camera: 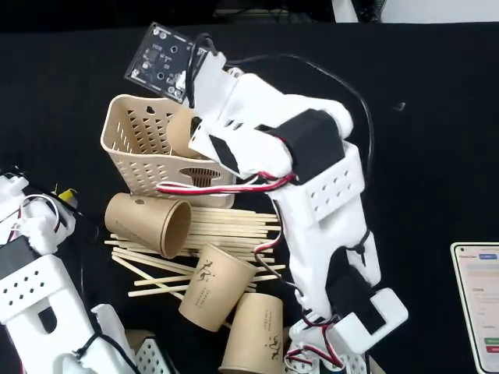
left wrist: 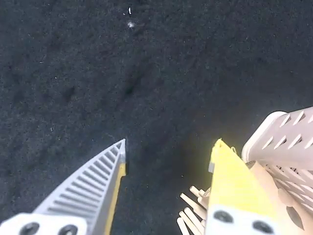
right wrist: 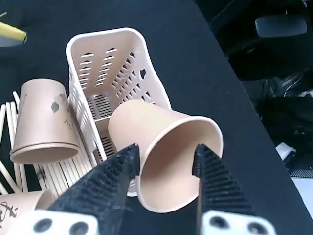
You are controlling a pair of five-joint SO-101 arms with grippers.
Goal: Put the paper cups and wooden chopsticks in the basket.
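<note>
We work on the black table [camera: 437, 156]. The white right arm [camera: 320, 202] stretches across the high view from 5 o'clock toward 10 o'clock, where the beige perforated plastic basket [camera: 132, 152] sits. One plain tan paper cup [right wrist: 166, 147] has its base inside the basket, and its open rim sticks out past the basket's rim on the arm's side. The right gripper [right wrist: 166, 159] hangs over that rim with its black jaws half spread. We cannot tell whether the tips touch the cup. We judge the step in hand to be letting this cup settle into the basket.

To do it well, we would spread the jaws fully before lifting. Then we would rise straight off, so the cup's rim is not dragged back out. The basket looks light to us, so we would avoid any sideways push against its wall. A cup left slanted takes up room. The three loose tan paper cups [camera: 214, 284] lying at the basket's 6 o'clock will need that room, and so will the pile of pale wooden chopsticks [camera: 234, 222] beneath them. Nesting the cups would help.

The left gripper [left wrist: 168, 147] has its grey and yellow jaws wide apart and holds nothing. It hangs above bare table just beside the basket, with chopstick ends near it.
</note>
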